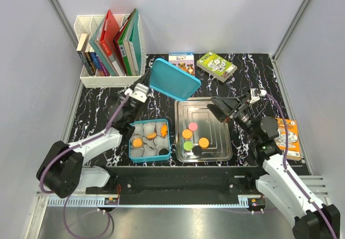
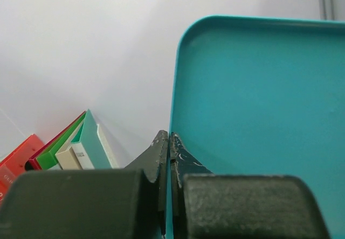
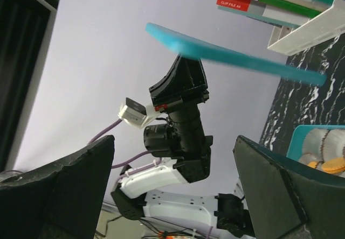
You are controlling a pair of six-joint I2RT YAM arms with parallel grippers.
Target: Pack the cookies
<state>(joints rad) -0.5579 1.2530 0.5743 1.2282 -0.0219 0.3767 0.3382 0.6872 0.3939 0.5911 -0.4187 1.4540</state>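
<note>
- Left gripper (image 1: 141, 92) clamped closed on the near-left edge of a teal lid (image 1: 173, 78), fingers (image 2: 156, 155) pressed flat against both faces of its rim.
- Lid held in the air and tilted, just beyond the far end of a teal box (image 1: 150, 160) and the far-left corner of a metal tray (image 1: 218, 136).
- Right gripper (image 1: 220, 106) hovering over the far-right part of the tray, jaws spread wide, nothing between them.
- Five cookies (image 1: 187, 133) lying loose on the left half of the tray: a pink one (image 1: 192, 126) farthest, an orange one just near of it, a second orange one (image 1: 204, 142) to the right, a green one (image 1: 187, 145) and a black one (image 1: 197, 150) nearest, these two almost touching.
- More cookies inside the box: three orange discs sitting in grey crinkled paper cups (image 1: 141, 128), plus a dark disc by the near-right corner, too small to tell more.
- Box uncovered, just left of the tray, both toward the near edge of the black marbled tabletop (image 1: 97, 110).
- White file rack (image 1: 108, 80) with upright books (image 1: 110, 37) at the far left.
- Two booklets (image 1: 216, 65) lying flat along the far edge.
- An orange booklet (image 1: 290, 136) at the right edge, beside the right arm.
</note>
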